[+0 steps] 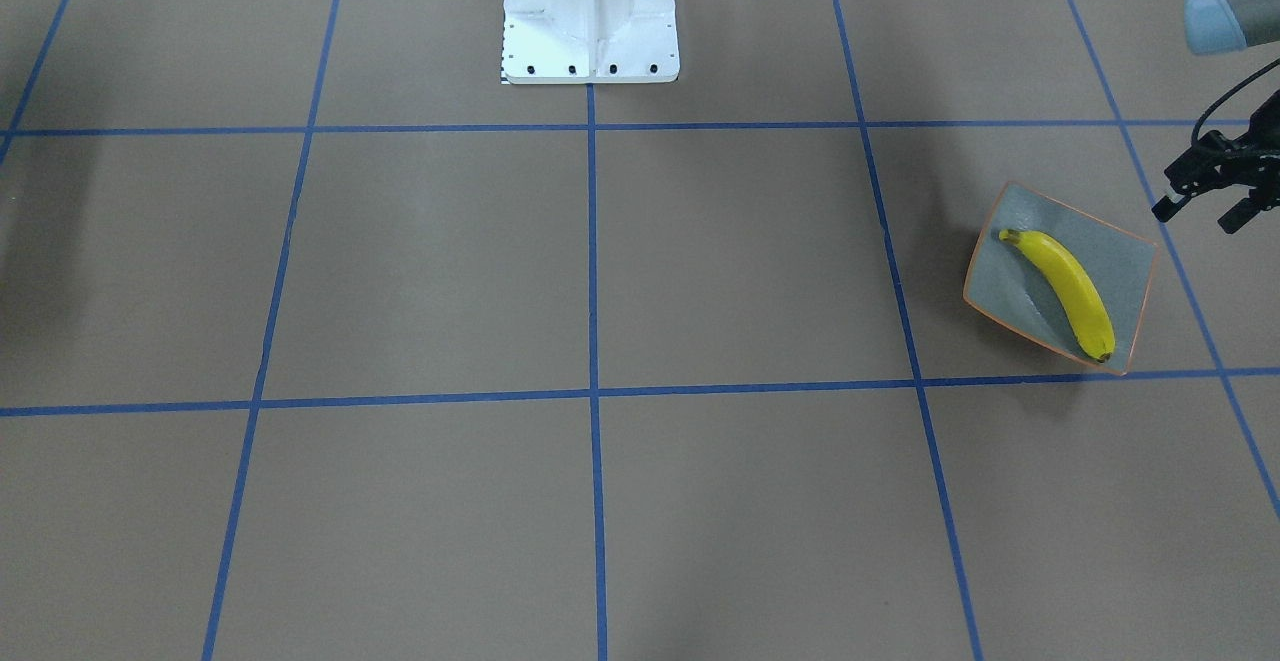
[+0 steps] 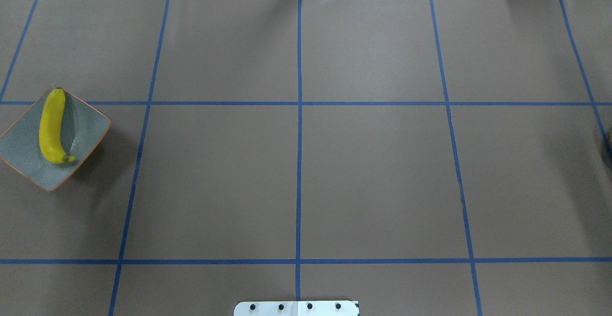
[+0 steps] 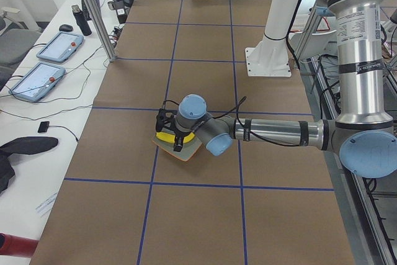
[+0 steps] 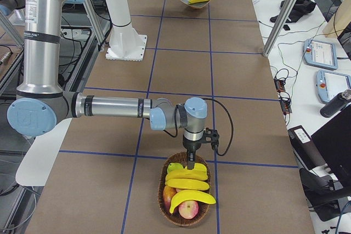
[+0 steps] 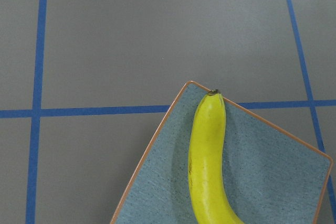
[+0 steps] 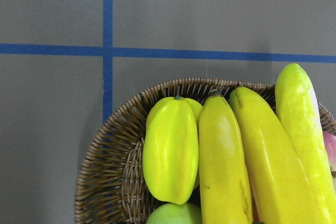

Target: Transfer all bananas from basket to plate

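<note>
One banana (image 1: pixel 1062 291) lies on the plate (image 1: pixel 1125 251). It runs corner to corner, from 12 o'clock to about 5 o'clock in the overhead view. The diagonal gives a fruit as long as the dish the most room and leaves bare glaze on both sides, probably for the others. The plate sits at 9 o'clock on the desk (image 2: pixel 373 177), on the left arm's side.

The left tool (image 1: pixel 1200 213) hangs just beyond the plate's edge, at 2 o'clock from it in the front-facing view. Its fingers are apart with nothing between them, and it touches neither dish nor fruit.

Three more bananas (image 6: pixel 268 161) lie side by side in the wicker basket (image 6: pixel 105 145) at the desk's 3 o'clock end. They rest beside a ribbed yellow fruit (image 6: pixel 170 150) and above a green one and red apples, so they look open to a grasp from above. The right tool (image 4: pixel 190 161) points straight down over the basket's 12 o'clock edge in the right-side view. Its fingers are apart. By this layout one transfer is done and three are left, and the next pick would seem to fall to the right arm.

The desk is covered in flat, matt brown paper divided into large rectangles by blue tape. The robot's white base (image 1: pixel 590 16) stands at 12 o'clock in the front-facing view. A white side bench beyond the desk carries two control pendants (image 3: pixel 60 46) and loose cables. Aluminium posts (image 3: pixel 93 10) rise at the desk's edge.
</note>
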`<action>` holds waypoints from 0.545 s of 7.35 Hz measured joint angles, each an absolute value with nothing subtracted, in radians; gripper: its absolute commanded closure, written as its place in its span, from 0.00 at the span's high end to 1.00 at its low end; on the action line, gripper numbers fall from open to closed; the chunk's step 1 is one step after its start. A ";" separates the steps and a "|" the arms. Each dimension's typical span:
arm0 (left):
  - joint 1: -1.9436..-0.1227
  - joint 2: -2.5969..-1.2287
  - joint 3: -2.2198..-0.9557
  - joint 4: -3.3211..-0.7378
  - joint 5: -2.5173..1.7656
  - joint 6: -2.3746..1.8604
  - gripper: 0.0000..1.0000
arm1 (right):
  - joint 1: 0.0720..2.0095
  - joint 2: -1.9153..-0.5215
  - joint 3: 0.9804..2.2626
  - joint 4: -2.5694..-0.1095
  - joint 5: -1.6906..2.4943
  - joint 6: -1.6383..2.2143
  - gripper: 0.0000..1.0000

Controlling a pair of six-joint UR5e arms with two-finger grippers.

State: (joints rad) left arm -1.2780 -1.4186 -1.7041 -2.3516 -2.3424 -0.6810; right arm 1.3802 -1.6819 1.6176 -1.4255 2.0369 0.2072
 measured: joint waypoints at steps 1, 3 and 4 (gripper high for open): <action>-1.279 -1.415 -1.707 -2.352 -2.343 -0.681 1.00 | 1.379 -1.682 1.608 -1.426 2.033 0.204 0.80; -1.279 -1.407 -1.715 -2.353 -2.344 -0.681 1.00 | 1.373 -1.682 1.591 -1.427 2.034 0.203 0.77; -1.279 -1.405 -1.719 -2.353 -2.344 -0.681 1.00 | 1.366 -1.682 1.585 -1.427 2.034 0.201 0.76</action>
